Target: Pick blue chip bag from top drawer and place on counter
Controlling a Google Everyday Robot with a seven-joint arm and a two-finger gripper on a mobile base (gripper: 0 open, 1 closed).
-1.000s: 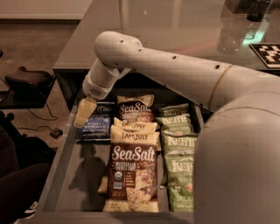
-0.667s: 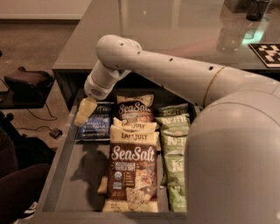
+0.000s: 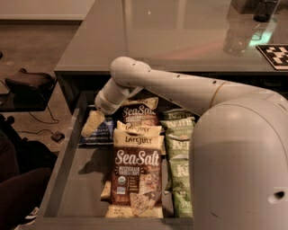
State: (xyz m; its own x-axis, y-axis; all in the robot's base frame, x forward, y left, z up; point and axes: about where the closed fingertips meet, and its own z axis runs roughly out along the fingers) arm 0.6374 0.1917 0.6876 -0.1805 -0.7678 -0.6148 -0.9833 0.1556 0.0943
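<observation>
Camera view: gripper [image 3: 91, 124] hangs low inside the top drawer [image 3: 62, 167], over the blue chip bag [image 3: 102, 131]; how wide it stands cannot be told. The bag lies flat at the drawer's rear, beside the Sea Salt bags [image 3: 137, 173]. The counter [image 3: 180, 36] is beyond.

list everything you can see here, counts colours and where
blue chip bag: one, dark navy, back left of the drawer, partly behind the gripper
Sea Salt bags: at least two, brown and cream, middle of the drawer, overlapping front to back
green bags: several, green, right side of the drawer
top drawer: one, dark grey, pulled open below the counter
counter: one, glossy grey, behind the drawer
marker tag: one, black and white, right edge of the counter
dark cup: one, black, far right of the counter
arm: one, pale grey, reaching from the lower right into the drawer
gripper: one, cream, over the blue chip bag's left part
</observation>
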